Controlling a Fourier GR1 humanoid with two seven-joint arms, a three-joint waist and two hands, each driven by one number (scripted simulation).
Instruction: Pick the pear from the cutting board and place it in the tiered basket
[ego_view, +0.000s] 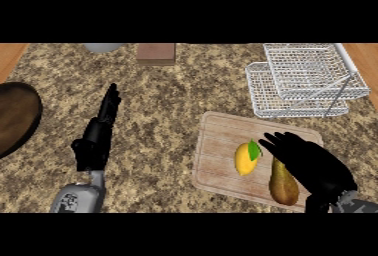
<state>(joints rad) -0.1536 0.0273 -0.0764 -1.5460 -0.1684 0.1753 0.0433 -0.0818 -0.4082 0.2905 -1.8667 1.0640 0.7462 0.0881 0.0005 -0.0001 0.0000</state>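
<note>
A brown-green pear (282, 184) lies on the light wooden cutting board (221, 150) at the lower right, its narrow end pointing up. My right hand (314, 165) hovers over the board just right of the pear, fingers spread and fairly straight, overlapping the pear's right side but not curled round it. The white wire tiered basket (306, 80) stands at the upper right, beyond the board. My left hand (100, 132) rests open at the left of the counter, fingers pointing up.
A yellow lemon with a green leaf (246, 158) lies on the board left of the pear. A dark round wooden plate (15, 120) sits at the left edge. A brown block (156, 53) and a grey bowl (103, 47) stand at the back.
</note>
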